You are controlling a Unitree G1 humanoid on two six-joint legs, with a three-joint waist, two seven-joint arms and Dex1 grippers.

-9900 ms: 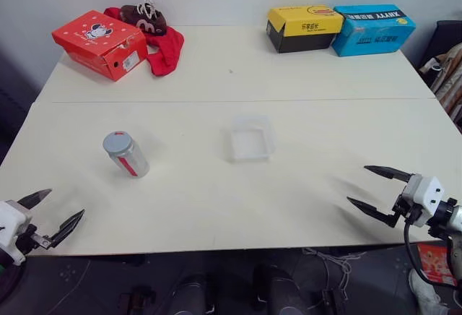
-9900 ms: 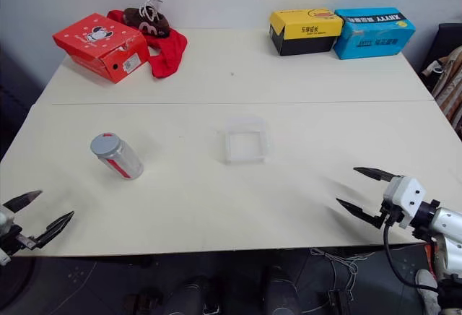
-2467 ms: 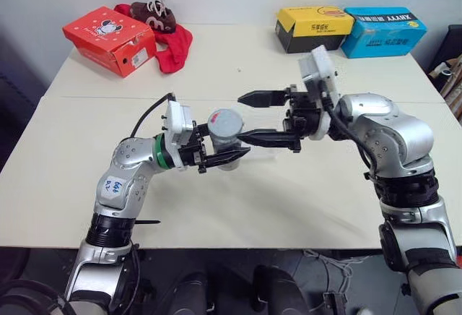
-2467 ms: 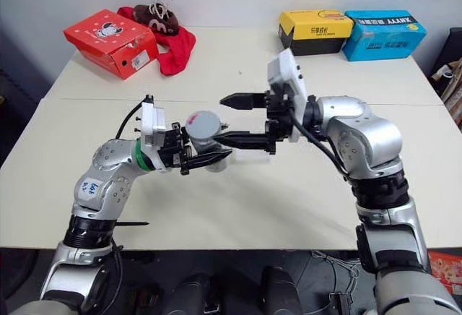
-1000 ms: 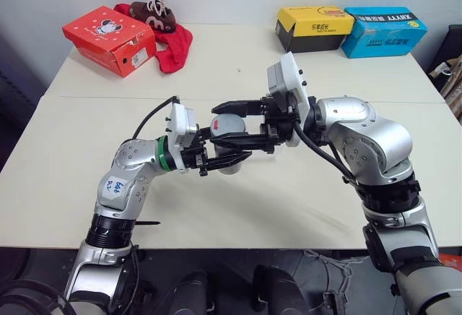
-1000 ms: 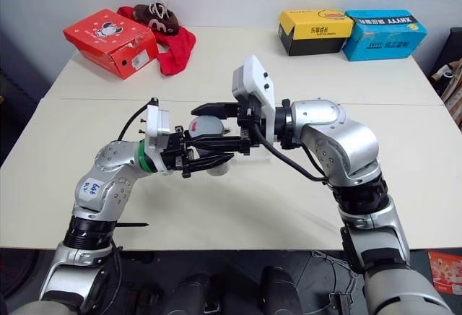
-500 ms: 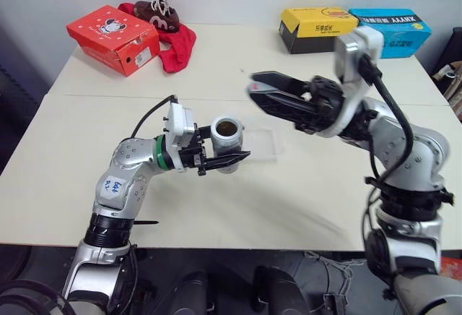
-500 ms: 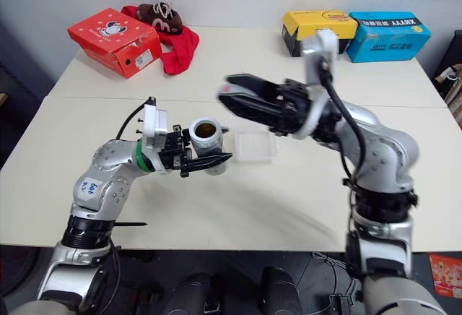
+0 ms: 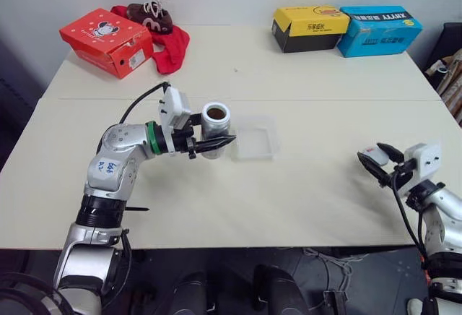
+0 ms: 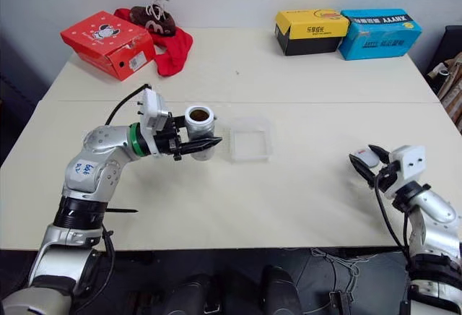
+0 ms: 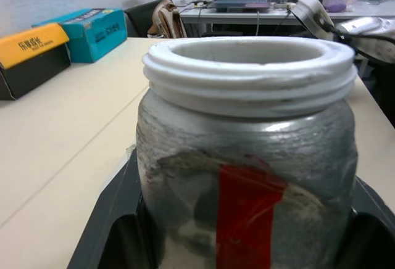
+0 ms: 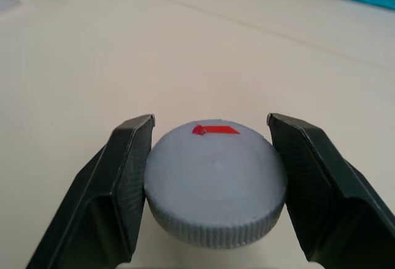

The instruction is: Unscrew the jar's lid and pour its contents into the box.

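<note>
The jar (image 9: 215, 123) stands upright and uncapped, its white threaded mouth (image 11: 247, 65) bare, and my left gripper (image 9: 216, 142) is shut on its body. Brown contents (image 9: 216, 113) show inside the mouth. The jar hangs just left of the clear box (image 9: 277, 139), which sits mid-table. Far to the right, near the table's front edge, my right gripper (image 9: 380, 160) is shut on the grey lid (image 12: 216, 182), a black finger (image 12: 126, 182) pressed on each side of it. The lid (image 9: 371, 155) is held low over the tabletop.
A red shoebox (image 9: 108, 40) and a red cloth with a brown shoe (image 9: 164, 35) lie at the back left. A yellow box (image 9: 310, 27) and a blue box (image 9: 379, 29) stand at the back right. The table's front edge (image 9: 289, 246) runs below both arms.
My right gripper pulled the lid off the jar and swung it far to the right and down. My left gripper carried the open jar a little away from the clear box.
</note>
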